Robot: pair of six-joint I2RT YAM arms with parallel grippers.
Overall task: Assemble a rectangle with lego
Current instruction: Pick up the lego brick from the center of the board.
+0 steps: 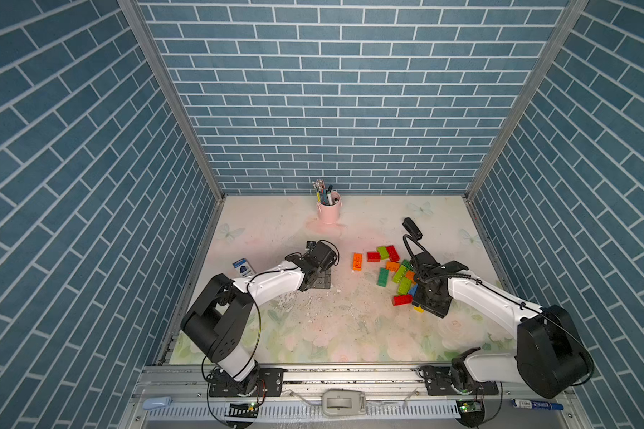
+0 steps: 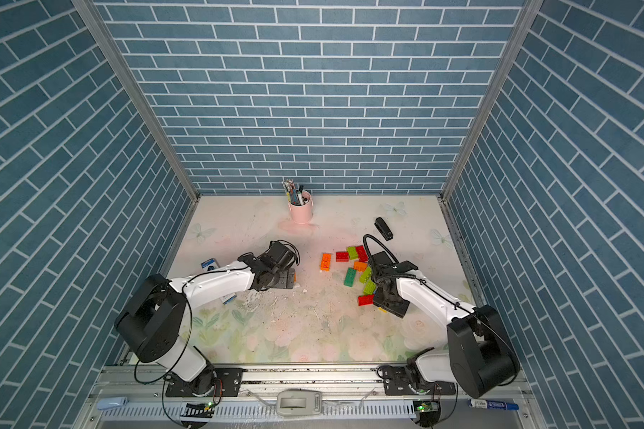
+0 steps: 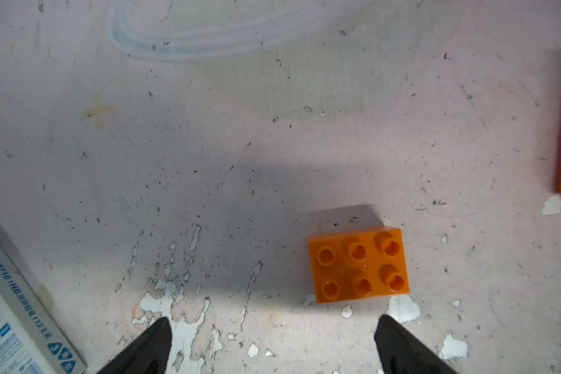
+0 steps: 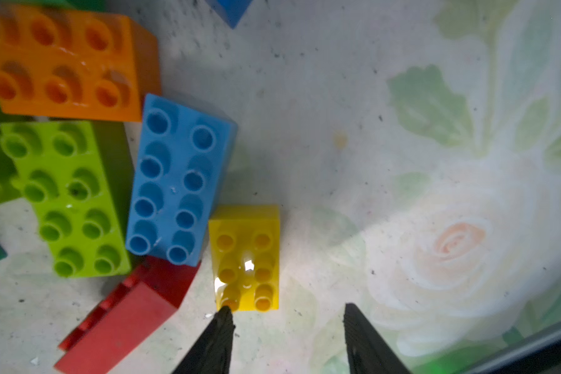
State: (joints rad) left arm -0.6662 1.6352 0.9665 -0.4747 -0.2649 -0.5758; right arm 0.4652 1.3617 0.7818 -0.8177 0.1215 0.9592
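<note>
In both top views, a floral tabletop point(image 1: 313, 334) is shown. Chunky plastic lego bricks point(image 1: 396, 276) in red, orange, lime, green and blue are heaped loosely right of centre. One long orange brick point(image 1: 357, 261) lies apart at the heap's left. No rectangle is assembled yet. The white left arm point(image 1: 272, 282) reaches in left of centre, and the white right arm point(image 1: 476, 297) reaches over the heap's lower edge.

In the left wrist view, the left gripper point(image 3: 272, 320) is seen spread wide and empty. A small orange six-stud brick point(image 3: 358, 265) lies free just beyond one fingertip.

In the right wrist view, the right gripper point(image 4: 287, 307) is seen partly apart, gripping nothing. A small yellow six-stud brick point(image 4: 245, 259) lies just ahead, with one fingertip at its corner and a blue eight-stud brick point(image 4: 178, 181) close beside it. A pick of the yellow brick is judged to be in hand. Next, the jaws would need to be centred about it and closed, clear of the blue neighbour.
</note>
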